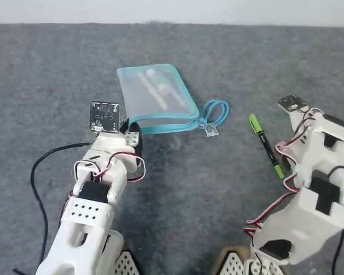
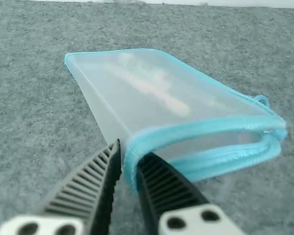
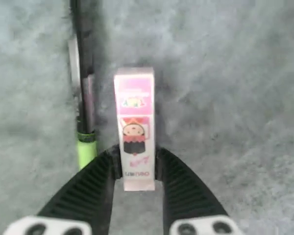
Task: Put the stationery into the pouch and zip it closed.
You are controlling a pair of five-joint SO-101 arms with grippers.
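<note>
Closest to me, my right fingers (image 3: 108,171) are pinching the eraser (image 3: 134,127) by its near end, one on each long side. It is a pink-and-white block with a cartoon figure on the wrapper. I can't tell whether it rests on the grey surface (image 1: 218,200) or hangs just above it. Just beside the eraser, and roughly parallel to it, lies the pen (image 1: 266,146). It is black with a green cap, flat on the surface by the right arm's wrist.

On the other side, my left fingers (image 2: 112,161) are nearly closed on the pouch (image 2: 152,98), gripping the teal-trimmed corner at the near end of its mouth. The two teal edges of the mouth stand a little apart, so it looks partly open. The pouch is translucent and lies in the middle of the surface, beyond the left arm, with its near end held up. Pale stick-like shapes show through its wall, but I can't make out what they are.

At the mouth's far corner a teal cord (image 1: 215,112) loops out onto the surface, with a small tag (image 1: 211,130) beside it, between the pouch and the pen.
</note>
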